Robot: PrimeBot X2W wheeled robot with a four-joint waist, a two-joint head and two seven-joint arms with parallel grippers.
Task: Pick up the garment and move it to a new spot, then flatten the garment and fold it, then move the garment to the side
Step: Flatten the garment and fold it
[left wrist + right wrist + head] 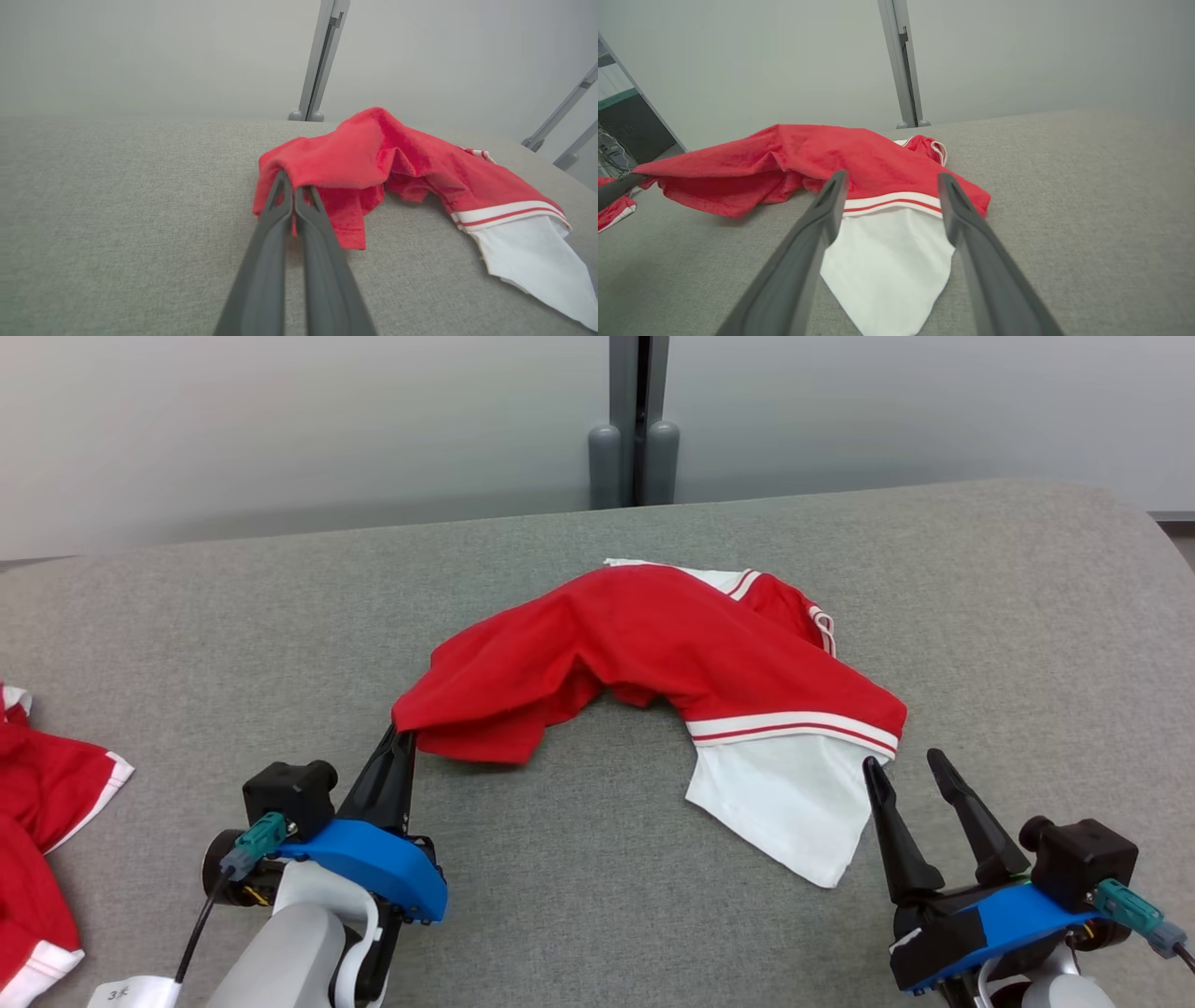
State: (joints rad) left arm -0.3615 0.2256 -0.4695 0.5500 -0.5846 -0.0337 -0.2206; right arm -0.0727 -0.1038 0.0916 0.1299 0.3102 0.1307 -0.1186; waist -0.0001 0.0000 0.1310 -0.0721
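Note:
A red garment (pixel 653 653) with white stripes and a white panel lies crumpled in an arch across the middle of the grey table (pixel 1027 616). My left gripper (pixel 401 735) is shut on the garment's red near-left corner, and in the left wrist view (pixel 293 186) the cloth is pinched between the fingertips and lifted slightly. My right gripper (pixel 906 761) stands open just to the right of the white panel's near edge. In the right wrist view its two fingers (pixel 892 179) frame the striped hem and the white panel (pixel 887 261) without touching them.
A second red and white garment (pixel 37 840) lies at the table's left edge. A grey post (pixel 638 429) stands behind the table's far edge against a pale wall. Bare grey cloth surface surrounds the garment at front and right.

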